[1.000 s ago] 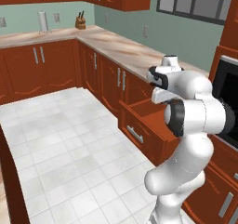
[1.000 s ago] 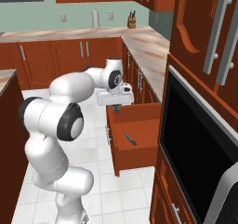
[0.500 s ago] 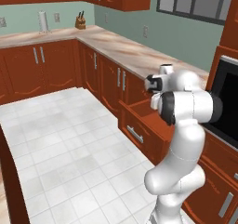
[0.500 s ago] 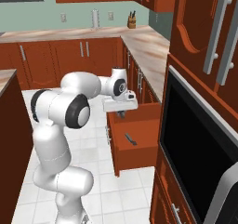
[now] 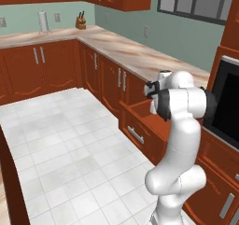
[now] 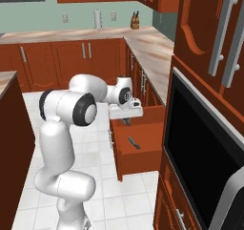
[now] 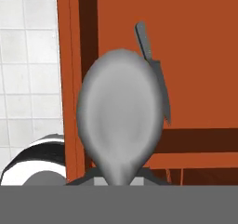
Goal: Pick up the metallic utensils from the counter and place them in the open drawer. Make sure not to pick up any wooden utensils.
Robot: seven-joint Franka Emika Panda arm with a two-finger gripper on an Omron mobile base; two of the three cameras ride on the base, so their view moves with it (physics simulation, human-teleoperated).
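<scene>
Tool point(image 6: 127, 121) clamped narrow on the grey metal spoon point(image 7: 120, 116), hovering over the open drawer point(image 6: 143, 153). Spoon bowl front and centre in the hand view. Knife point(image 7: 154, 73) already lying inside the drawer, at 1 o'clock from the spoon.

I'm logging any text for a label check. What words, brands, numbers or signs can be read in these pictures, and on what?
None: no readable text anywhere.
The spoon held in the tool is plain grey, unmarked.
The knife in the drawer bears no brand.
The oven front is blank black.
</scene>
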